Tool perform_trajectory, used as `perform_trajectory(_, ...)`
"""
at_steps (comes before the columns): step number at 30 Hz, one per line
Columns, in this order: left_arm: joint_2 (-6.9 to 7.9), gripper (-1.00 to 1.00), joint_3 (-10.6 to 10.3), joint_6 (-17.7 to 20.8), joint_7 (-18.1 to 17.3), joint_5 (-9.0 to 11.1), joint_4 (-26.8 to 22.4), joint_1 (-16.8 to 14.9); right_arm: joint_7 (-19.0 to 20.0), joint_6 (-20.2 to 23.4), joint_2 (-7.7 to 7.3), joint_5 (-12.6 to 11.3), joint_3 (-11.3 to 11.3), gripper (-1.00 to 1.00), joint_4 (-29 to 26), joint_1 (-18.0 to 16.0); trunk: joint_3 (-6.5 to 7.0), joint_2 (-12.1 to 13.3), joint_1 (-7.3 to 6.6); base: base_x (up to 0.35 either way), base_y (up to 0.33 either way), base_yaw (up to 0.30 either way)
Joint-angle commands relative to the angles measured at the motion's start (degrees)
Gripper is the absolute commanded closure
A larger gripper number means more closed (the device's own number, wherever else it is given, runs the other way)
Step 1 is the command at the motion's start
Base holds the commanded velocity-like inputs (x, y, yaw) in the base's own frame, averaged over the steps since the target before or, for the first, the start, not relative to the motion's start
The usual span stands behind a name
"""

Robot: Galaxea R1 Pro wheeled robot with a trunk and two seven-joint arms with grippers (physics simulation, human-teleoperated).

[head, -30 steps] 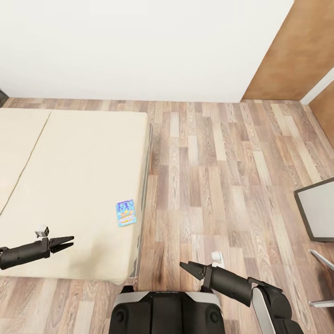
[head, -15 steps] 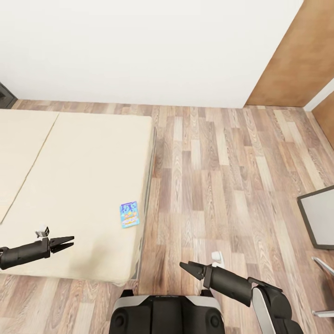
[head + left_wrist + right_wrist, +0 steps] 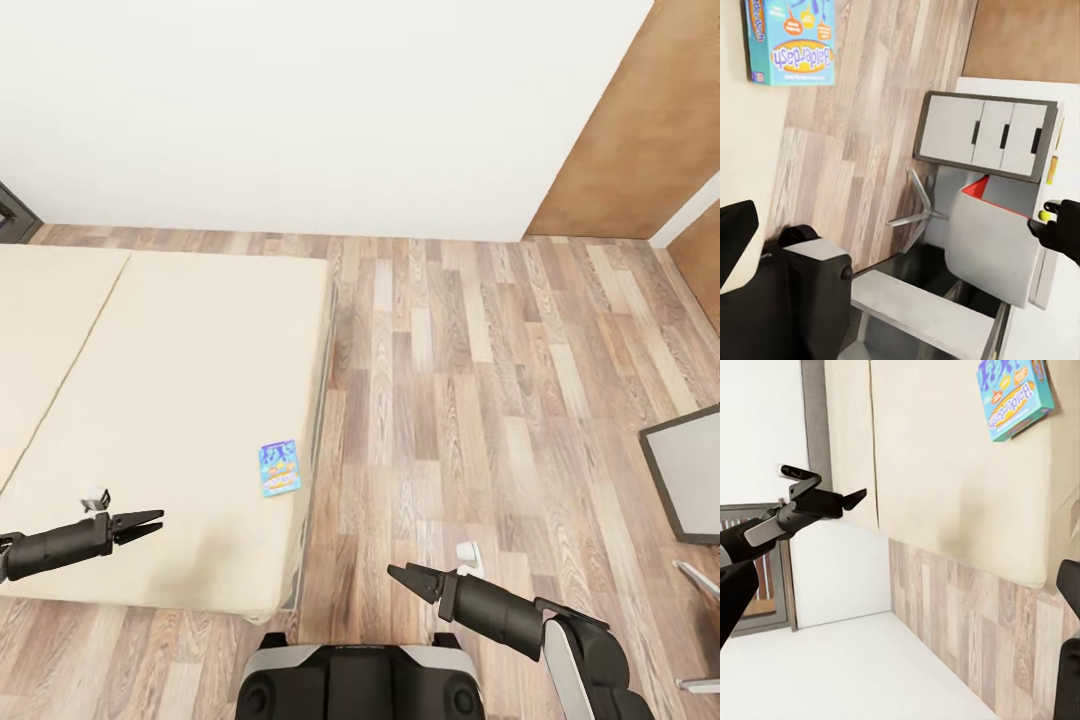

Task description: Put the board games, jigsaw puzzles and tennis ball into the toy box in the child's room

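Note:
A blue cartoon-printed board game (image 3: 280,468) lies flat on the cream bed (image 3: 170,400), close to its right edge. It also appears in the left wrist view as the blue board game (image 3: 791,37) and in the right wrist view as the blue board game (image 3: 1016,394). My left gripper (image 3: 150,522) hovers open over the bed's near part, left of the game. My right gripper (image 3: 400,575) hangs open above the wood floor. The table (image 3: 982,135) has a small yellow-green tennis ball (image 3: 1044,216) on its top. The toy box and jigsaw puzzles are out of view.
A corner of the table (image 3: 690,480) juts in at the right, with chair legs (image 3: 695,575) below it. A grey chair with a red seat (image 3: 997,240) stands at the drawer unit. Wood-plank floor (image 3: 480,400) lies between bed and table; a wooden door (image 3: 640,120) is far right.
The whole picture has shifted, so the camera moved: bed and blue game now sit a little lower and to the right. Both arms hold the same pose, grippers still open.

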Motion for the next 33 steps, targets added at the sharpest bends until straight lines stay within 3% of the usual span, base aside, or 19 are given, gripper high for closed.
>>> perform_trajectory(1,-0.07,-1.00,-0.23,0.54,-0.18,0.25,0.01,-0.02,0.19,0.27,0.05,0.03,-0.11,-1.00,-0.02,-0.03,-0.02,-0.08,0.03,0.000,0.000,-0.057)
perform_trajectory(14,-0.55,-1.00,-0.23,0.22,-0.18,0.25,0.01,-0.02,0.18,0.27,0.08,0.11,-0.04,-1.00,-0.02,-0.03,0.38,-0.08,0.03,0.000,0.000,-0.015)
perform_trajectory(33,-0.67,-1.00,-0.23,0.20,-0.18,0.24,0.01,-0.02,0.18,0.27,0.07,0.10,-0.03,-1.00,-0.02,-0.03,2.11,-0.08,0.03,0.000,0.000,0.000)
